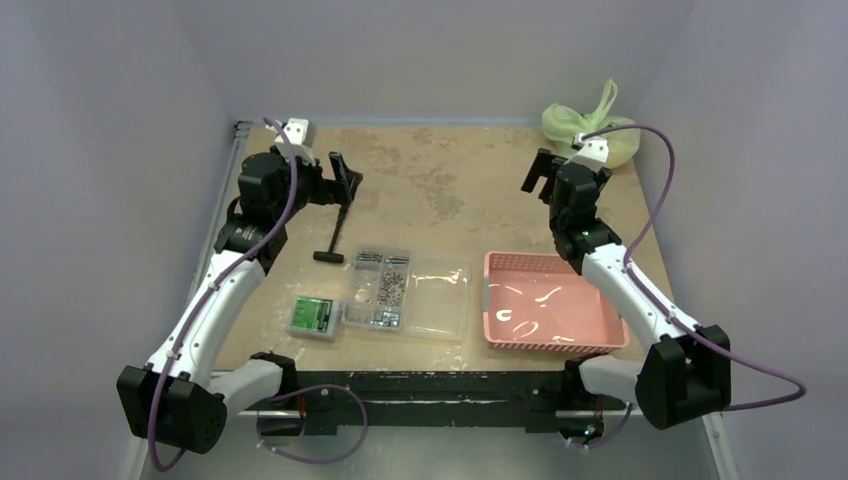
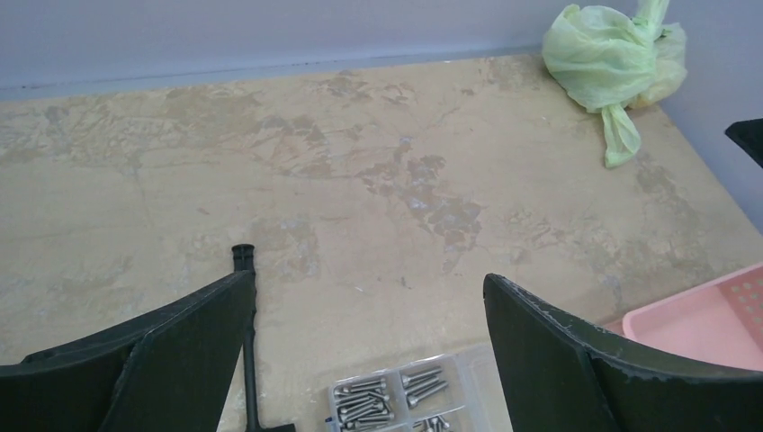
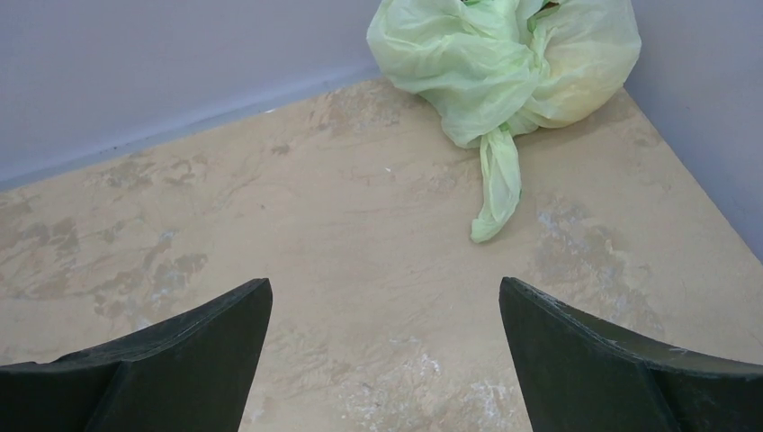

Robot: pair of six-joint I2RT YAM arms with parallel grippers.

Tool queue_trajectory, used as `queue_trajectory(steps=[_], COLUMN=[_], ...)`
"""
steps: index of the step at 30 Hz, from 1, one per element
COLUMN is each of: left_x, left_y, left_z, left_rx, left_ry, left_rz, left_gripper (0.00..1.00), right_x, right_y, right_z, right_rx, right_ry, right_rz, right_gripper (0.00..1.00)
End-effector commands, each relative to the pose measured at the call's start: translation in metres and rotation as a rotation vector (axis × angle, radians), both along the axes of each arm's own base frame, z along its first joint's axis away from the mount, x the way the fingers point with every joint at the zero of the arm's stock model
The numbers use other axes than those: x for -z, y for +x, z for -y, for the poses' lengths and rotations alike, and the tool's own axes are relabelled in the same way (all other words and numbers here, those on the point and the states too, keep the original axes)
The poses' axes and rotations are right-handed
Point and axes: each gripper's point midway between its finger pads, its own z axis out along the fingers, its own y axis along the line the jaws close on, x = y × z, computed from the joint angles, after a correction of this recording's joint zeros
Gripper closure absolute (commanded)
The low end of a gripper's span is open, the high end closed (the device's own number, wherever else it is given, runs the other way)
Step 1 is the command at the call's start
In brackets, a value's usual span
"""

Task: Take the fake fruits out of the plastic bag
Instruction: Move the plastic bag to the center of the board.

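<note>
The pale yellow-green plastic bag (image 1: 588, 128) lies bunched and closed in the far right corner of the table. It also shows in the right wrist view (image 3: 504, 63) and in the left wrist view (image 2: 612, 63). One handle loop trails toward me on the table. The fake fruits are hidden inside; only a faint yellow bulge shows through the bag. My right gripper (image 1: 540, 172) (image 3: 385, 297) is open and empty, above the table a short way in front and left of the bag. My left gripper (image 1: 345, 178) (image 2: 369, 288) is open and empty at the far left.
A black T-handled tool (image 1: 334, 232) lies below the left gripper. A clear compartmented box of screws (image 1: 405, 293) sits centre front, a small green box (image 1: 313, 316) left of it. A pink basket (image 1: 548, 302) stands at the front right. Grey walls close off the back and sides.
</note>
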Motion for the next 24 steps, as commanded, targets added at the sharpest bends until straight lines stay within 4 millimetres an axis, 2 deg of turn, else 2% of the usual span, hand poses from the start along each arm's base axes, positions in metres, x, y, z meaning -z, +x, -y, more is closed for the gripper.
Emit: queue_trajectory(steps=[1,5,10,22,24], left_x=[-0.028,-0.024,-0.022,-0.021,-0.020], left_y=[-0.001,0.000,0.002,0.005,0.006], left_z=[0.018,0.023,0.026,0.038,0.040], left_rx=[0.080,0.093,0.104,0.155,0.169], left_ry=[-0.061,-0.075,-0.080,-0.116,-0.120], left_rz=[0.050,0.029,0.016,-0.019,-0.026], left_gripper=[0.00,0.00,0.00,0.00,0.00], right_x=[-0.023,-0.025,-0.016,0.018,0.025], right_y=[0.016,0.028,0.052,0.122,0.131], right_z=[-0.003,-0.005,0.008,0.053,0.073], right_rx=[0.010,-0.012,0.018,0.147,0.199], right_ry=[0.037,0.124,0.257,0.442,0.461], right_rz=[0.074,0.131,0.134,0.111,0.098], right_gripper=[0.01,0.01,0.01,0.01,0.01])
